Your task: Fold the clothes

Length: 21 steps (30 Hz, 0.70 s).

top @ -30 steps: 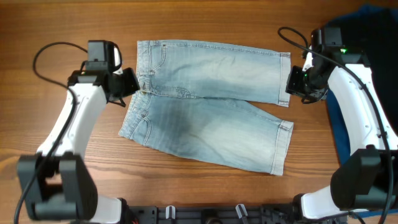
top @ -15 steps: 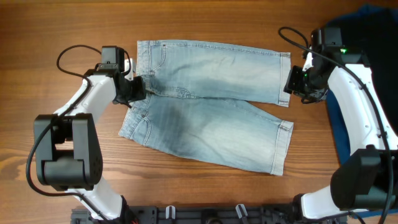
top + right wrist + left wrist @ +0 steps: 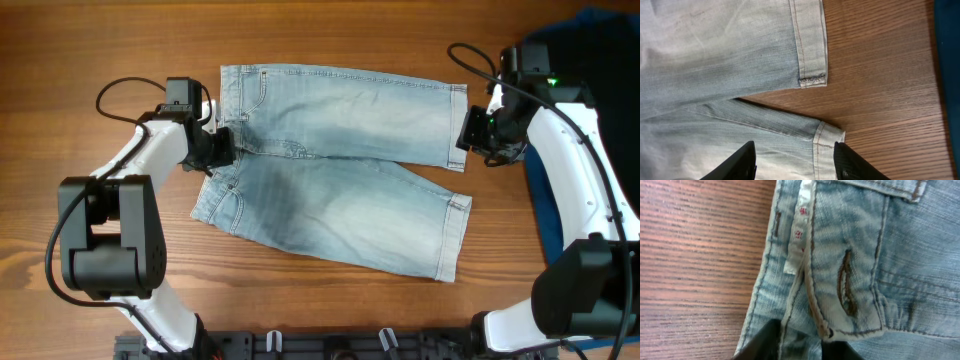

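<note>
The clothes [image 3: 340, 190], light blue faded denim shorts, lie flat on the wooden table with the waist to the left and both legs to the right. My left gripper [image 3: 215, 148] sits at the waistband's left edge. In the left wrist view its dark fingers [image 3: 765, 342] press a bunched fold of the waistband [image 3: 855, 255], and it is still closing on the denim. My right gripper [image 3: 468, 130] hovers by the leg ends. It [image 3: 797, 162] stands open, with the hemmed corner of one leg [image 3: 830, 137] below and between the tips, untouched.
A dark blue garment [image 3: 600, 60] lies at the table's right side behind the right arm and shows as a strip [image 3: 950, 75] in the right wrist view. Black cables loop from both arms. A black rail [image 3: 330, 345] runs along the front edge.
The left arm has swung in from the left to the waistband, and its jaws are wider than before but closing on the denim. The right gripper has opened a little wider and held its place.
</note>
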{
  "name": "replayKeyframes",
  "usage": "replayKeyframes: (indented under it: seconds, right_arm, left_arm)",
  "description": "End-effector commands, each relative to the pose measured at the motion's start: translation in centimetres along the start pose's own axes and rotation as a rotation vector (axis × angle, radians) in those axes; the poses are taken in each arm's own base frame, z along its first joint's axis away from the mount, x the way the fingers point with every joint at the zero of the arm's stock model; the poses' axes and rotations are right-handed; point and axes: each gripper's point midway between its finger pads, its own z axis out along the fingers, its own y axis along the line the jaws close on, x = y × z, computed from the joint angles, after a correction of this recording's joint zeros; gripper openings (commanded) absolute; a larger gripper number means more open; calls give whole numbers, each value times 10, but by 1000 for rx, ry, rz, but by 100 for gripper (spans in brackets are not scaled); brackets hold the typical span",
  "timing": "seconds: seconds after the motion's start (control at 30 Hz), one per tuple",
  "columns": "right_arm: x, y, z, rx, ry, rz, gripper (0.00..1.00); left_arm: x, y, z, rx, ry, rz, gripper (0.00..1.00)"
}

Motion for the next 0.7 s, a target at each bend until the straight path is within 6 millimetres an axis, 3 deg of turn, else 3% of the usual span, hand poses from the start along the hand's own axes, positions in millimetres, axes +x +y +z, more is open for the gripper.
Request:
replayKeyframes:
  seconds: [0.0, 0.07, 0.23, 0.37, 0.67]
  right_arm:
    - [2, 1, 3, 0, 13, 0, 50]
    - [2, 1, 3, -1, 13, 0, 50]
    - [3, 1, 3, -1, 13, 1, 50]
    - [3, 1, 3, -1, 13, 1, 50]
    - [7, 2, 3, -8, 32, 2, 50]
  left_arm:
    - [12, 1, 9, 1, 43, 9, 13]
    - [11, 1, 9, 0, 43, 9, 4]
    - [9, 15, 8, -81, 27, -10, 4]
    - [4, 38, 5, -187, -11, -166, 4]
    - [0, 79, -3, -208, -43, -460, 4]
